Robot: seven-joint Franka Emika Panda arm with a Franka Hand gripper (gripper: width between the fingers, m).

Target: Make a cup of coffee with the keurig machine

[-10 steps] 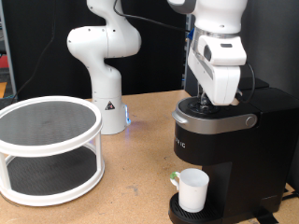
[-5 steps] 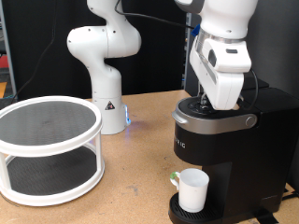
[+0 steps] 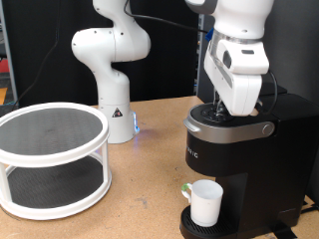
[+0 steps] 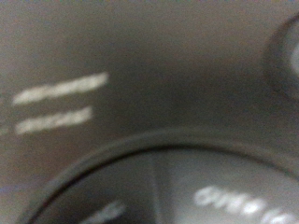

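1. A brown worktop point(image 3: 140, 179) is seen carrying everything in the exterior view.
2. A white robot arm point(image 3: 112, 50) is mounted at the worktop's far side, and its end effector point(image 3: 236, 112) is lowered onto the top of the coffee machine.
3. A white two-tier round shelf point(image 3: 52, 159) is placed at the exterior view's left, well apart from the machine.
4. The black coffee machine point(image 3: 234, 164) is stood at the exterior view's right; its lid is seen lowered.
5. The white cup point(image 3: 205, 202) is set upright on the machine's round drip base, under the spout.
6. Whether the end effector's fingers are apart or together cannot be told: they are hidden against the machine's top.
7. In the wrist view, only a blurred dark surface point(image 4: 149, 84) with pale lettering is shown.
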